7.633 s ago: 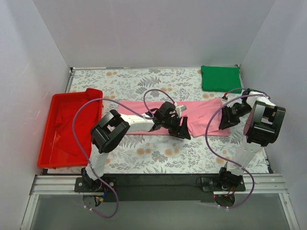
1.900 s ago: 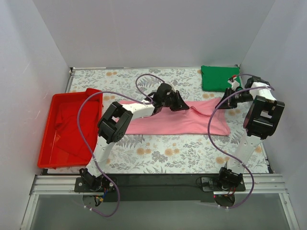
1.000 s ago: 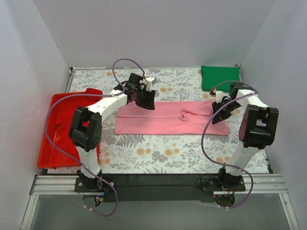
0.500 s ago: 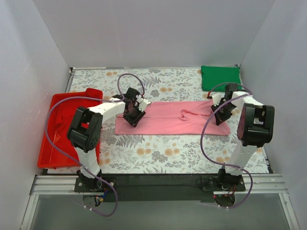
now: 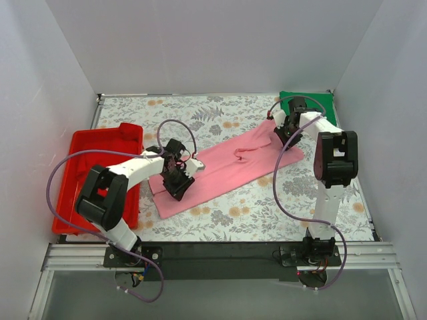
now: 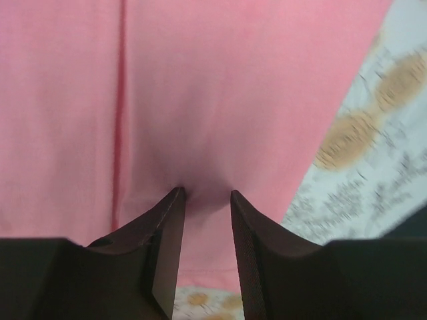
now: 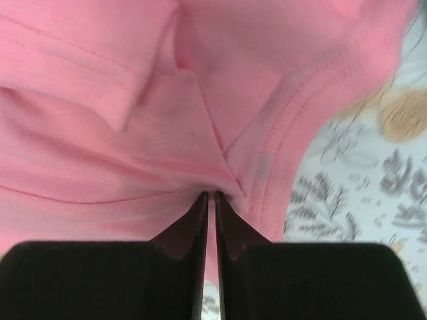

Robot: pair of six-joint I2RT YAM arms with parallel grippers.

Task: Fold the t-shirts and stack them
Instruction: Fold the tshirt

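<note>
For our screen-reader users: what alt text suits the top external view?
A pink t-shirt lies diagonally on a floral table, left jaws on its near-left end, right jaws pinching its far-right end. Green t-shirt far right, red tray left.

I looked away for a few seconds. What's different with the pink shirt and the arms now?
The pink t-shirt has swung from lying straight across to a diagonal. Its left end came toward the near edge under the left tool. Its right end went back toward the green t-shirt, pinched by the right tool. The green t-shirt and red tray stayed put.
</note>
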